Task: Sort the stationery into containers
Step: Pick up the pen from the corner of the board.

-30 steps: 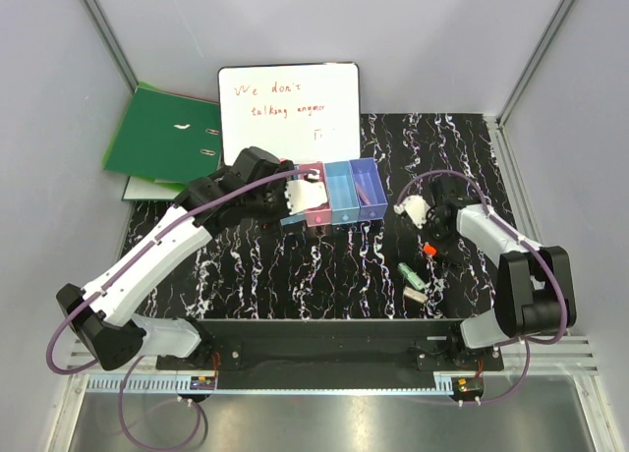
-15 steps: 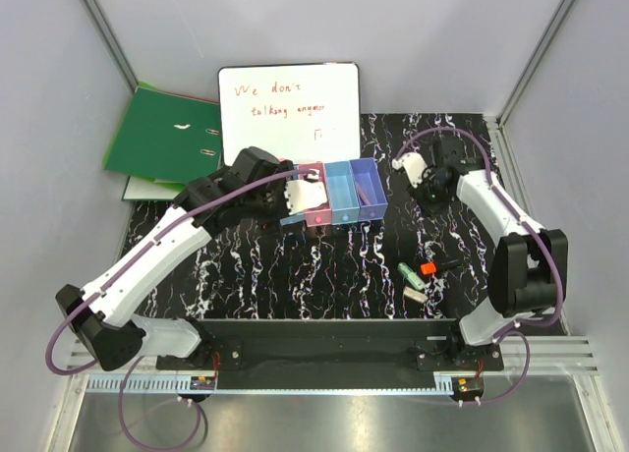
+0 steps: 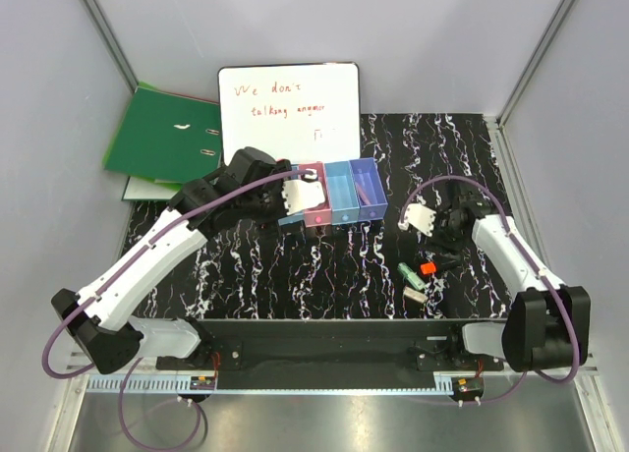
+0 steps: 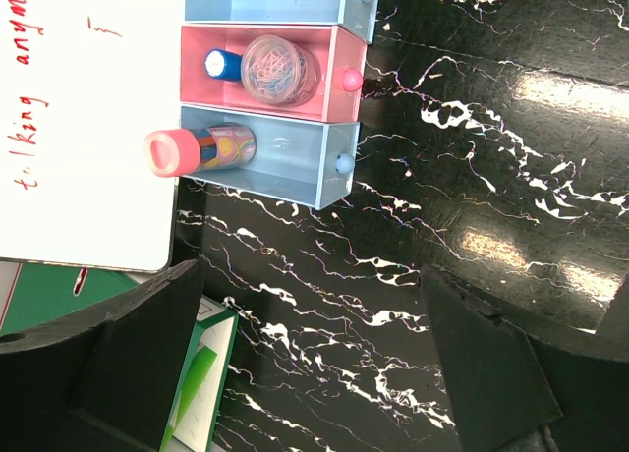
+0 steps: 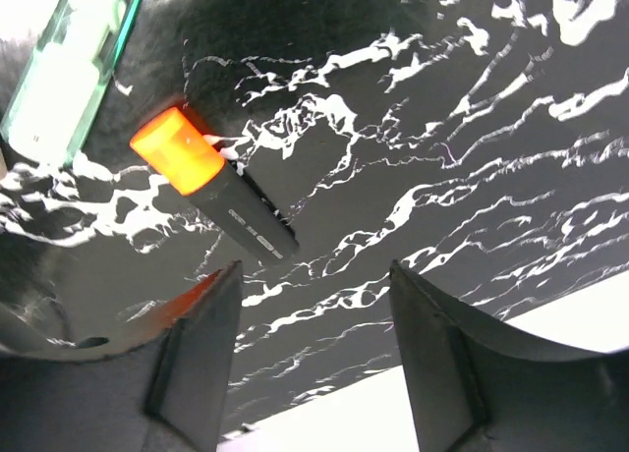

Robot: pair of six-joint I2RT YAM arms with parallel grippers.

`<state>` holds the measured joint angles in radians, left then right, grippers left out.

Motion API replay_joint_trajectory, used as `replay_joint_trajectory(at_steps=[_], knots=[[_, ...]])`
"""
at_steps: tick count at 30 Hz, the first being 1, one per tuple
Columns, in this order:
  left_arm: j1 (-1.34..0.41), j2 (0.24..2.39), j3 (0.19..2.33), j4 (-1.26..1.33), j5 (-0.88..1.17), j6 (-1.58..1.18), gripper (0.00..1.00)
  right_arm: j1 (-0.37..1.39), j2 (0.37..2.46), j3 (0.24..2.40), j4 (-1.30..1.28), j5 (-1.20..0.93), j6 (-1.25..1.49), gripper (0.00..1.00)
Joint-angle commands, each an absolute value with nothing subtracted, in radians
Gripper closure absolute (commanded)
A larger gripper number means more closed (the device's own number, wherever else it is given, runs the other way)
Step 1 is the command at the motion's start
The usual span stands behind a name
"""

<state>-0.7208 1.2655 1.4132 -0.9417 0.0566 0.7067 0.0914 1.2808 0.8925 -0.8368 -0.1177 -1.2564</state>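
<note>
The containers (image 3: 334,193) stand in a joined row before the whiteboard. In the left wrist view a pink-capped cylinder (image 4: 201,147) lies in the end light blue bin (image 4: 295,162). A blue-capped tube (image 4: 221,64) and a clear round pot (image 4: 280,71) sit in the pink bin (image 4: 334,74). My left gripper (image 4: 310,275) hangs open and empty just left of the row. On the mat to the right lie the red-and-black marker (image 5: 221,192), the green stick (image 5: 74,69) and a small pink bar (image 3: 415,294). My right gripper (image 5: 314,270) is open, the marker just beyond its left finger.
A whiteboard (image 3: 288,111) with red writing leans at the back. A green ring binder (image 3: 162,135) lies at the back left. The purple end bin (image 3: 369,189) holds a thin dark item. The right wall's frame (image 3: 511,177) runs close past the right arm.
My right gripper has opened; it swung to the far side and came back down over the marker. The marker's red cap lies slightly nearer than before. The left arm has shifted slightly to the left.
</note>
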Motion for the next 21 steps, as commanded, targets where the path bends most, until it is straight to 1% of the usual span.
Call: replay_joint_trajectory(at_steps=[1, 6, 7, 9, 16, 21], knots=[[-0.726, 1.269, 1.453, -0.917, 0.074, 0.699, 0.01, 0.092, 1.31, 0.882, -0.888, -0.137, -1.431, 0.3], [-0.727, 1.259, 1.436, -0.916, 0.061, 0.707, 0.01, 0.092, 1.328, 0.833, -0.904, -0.123, -1.537, 0.27], [-0.726, 1.258, 1.436, -0.917, 0.06, 0.709, 0.01, 0.091, 1.335, 0.828, -0.902, -0.121, -1.558, 0.24], [-0.726, 1.258, 1.434, -0.917, 0.058, 0.709, 0.01, 0.092, 1.345, 0.822, -0.904, -0.127, -1.58, 0.22], [-0.726, 1.267, 1.437, -0.917, 0.06, 0.707, 0.01, 0.094, 1.382, 0.799, -0.891, -0.132, -1.637, 0.22], [-0.726, 1.273, 1.442, -0.917, 0.058, 0.709, 0.01, 0.095, 1.423, 0.778, -0.85, -0.126, -1.634, 0.24]])
